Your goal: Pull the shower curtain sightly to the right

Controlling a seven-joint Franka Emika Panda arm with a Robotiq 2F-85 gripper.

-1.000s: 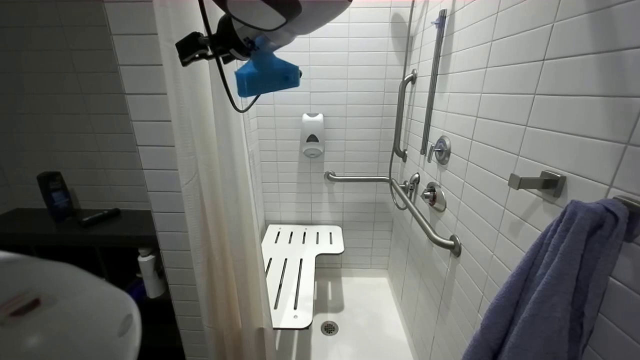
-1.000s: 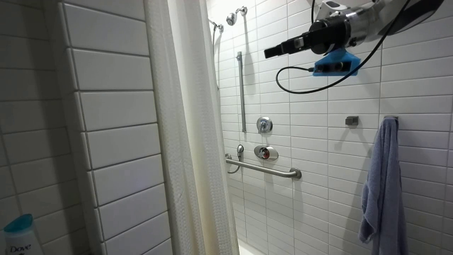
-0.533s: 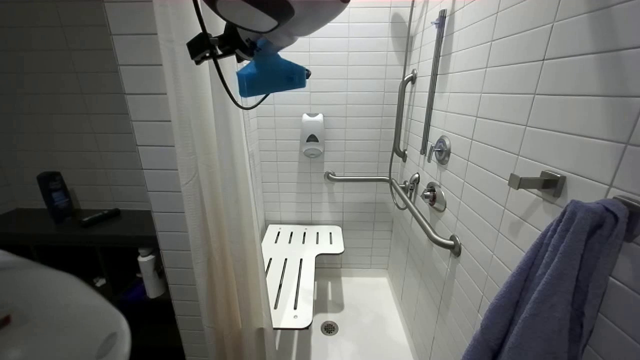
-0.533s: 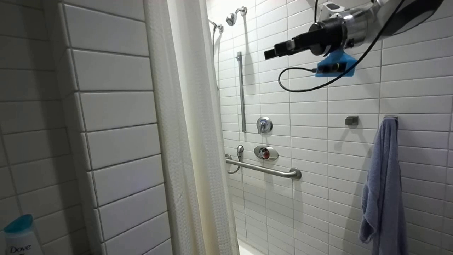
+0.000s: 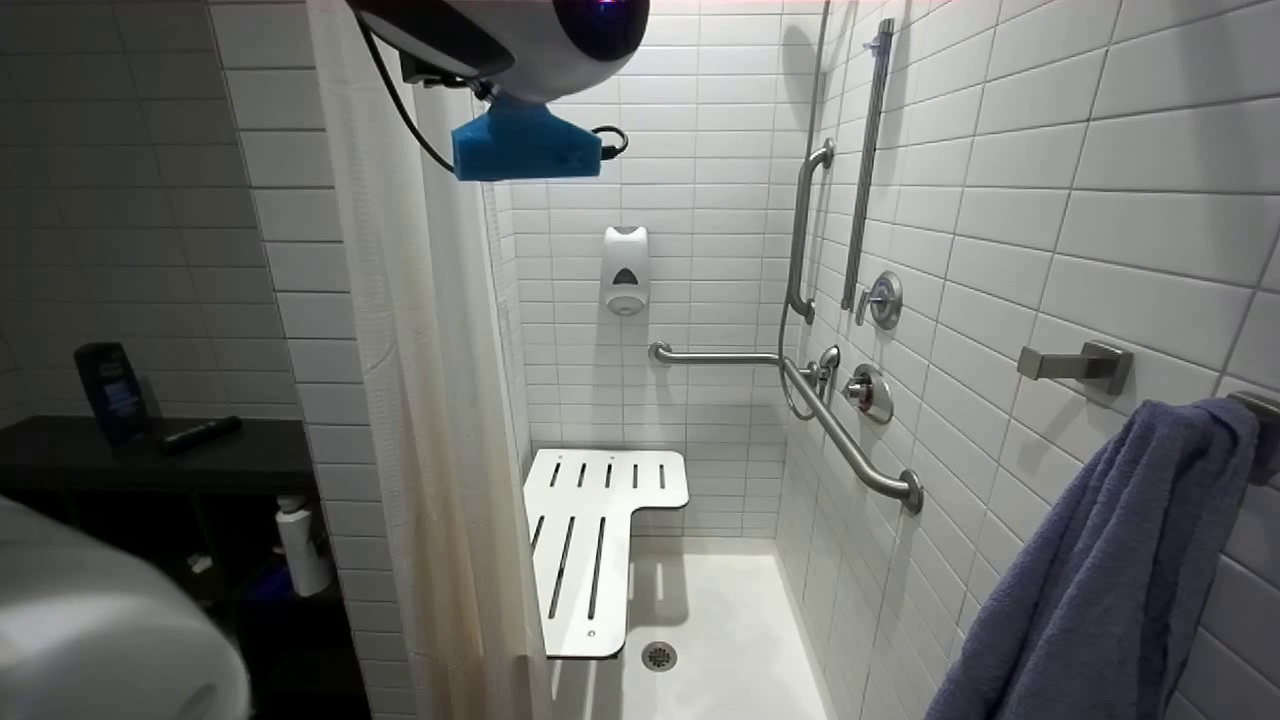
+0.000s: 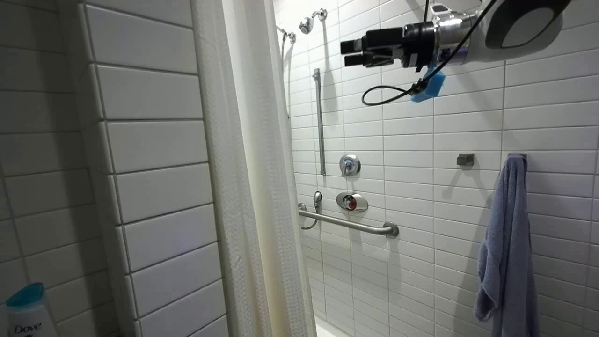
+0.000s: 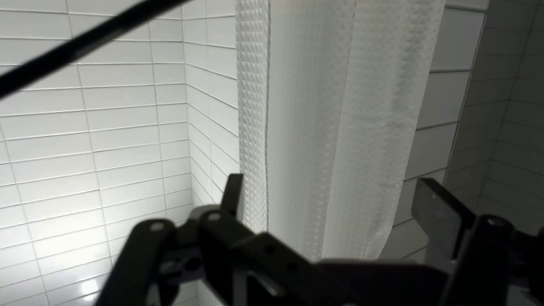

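Holds the gripper (image 7: 333, 193) apart from the shower curtain (image 7: 306, 106), with jaws spread wide, framing folds beyond them in the wrist view.

"Dove", dark lettering, capital D then lowercase, on the front of a white bottle (image 6: 33, 319) with a teal cap (image 6: 25, 296), lower left corner in an exterior view; small dark mark directly under the word, cut off at the bottom edge of that view, cannot tell what it is; dark bottle (image 5: 108, 390) on a black shelf unit (image 5: 40, 442) in an exterior view, pale-blue marks on its front, too small and dim to read; lower shower control (image 6: 352, 201), red patch on the dial, any lettering too small to tell.
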